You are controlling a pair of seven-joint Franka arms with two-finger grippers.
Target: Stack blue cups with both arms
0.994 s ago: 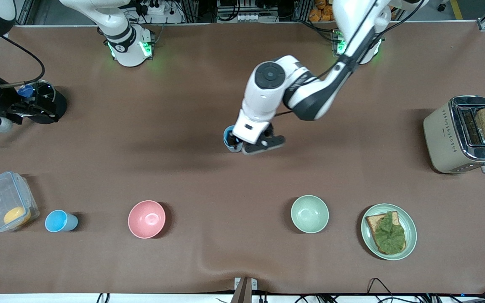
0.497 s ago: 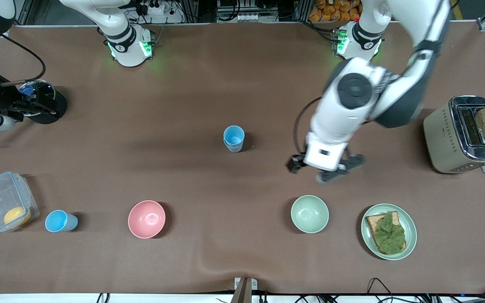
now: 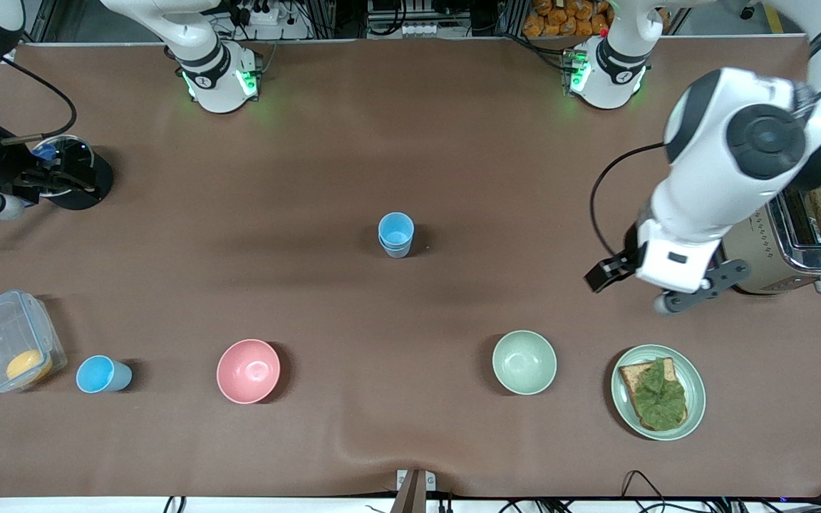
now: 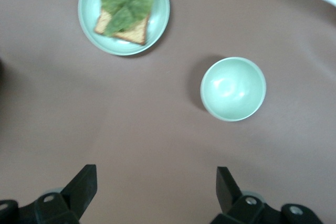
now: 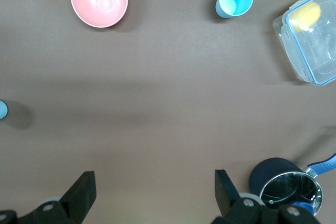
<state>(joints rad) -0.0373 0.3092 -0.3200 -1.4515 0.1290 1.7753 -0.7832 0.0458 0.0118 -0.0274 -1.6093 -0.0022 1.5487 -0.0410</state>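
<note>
Front view: you see 2 stacked blue cups [image 3: 396, 234] mid-table and 1 loose blue cup [image 3: 102, 375] near the camera, between a clear food box [image 3: 11, 350] and a pink bowl [image 3: 248, 370]. Your left gripper [image 3: 660, 285] hangs wide open and empty beside the toaster [image 3: 785, 235].

Left wrist view: spread fingers [image 4: 81, 187] hold nothing; below lie a green bowl [image 4: 233, 88] and a plate of toast [image 4: 124, 12].

Right wrist view: your right gripper [image 5: 155, 195] is open and empty, high above the table, near a dark pot [image 5: 283, 186]. The loose cup is light, so a fast or off-centre grip could tip it. The box crowds it on 1 side.
</note>
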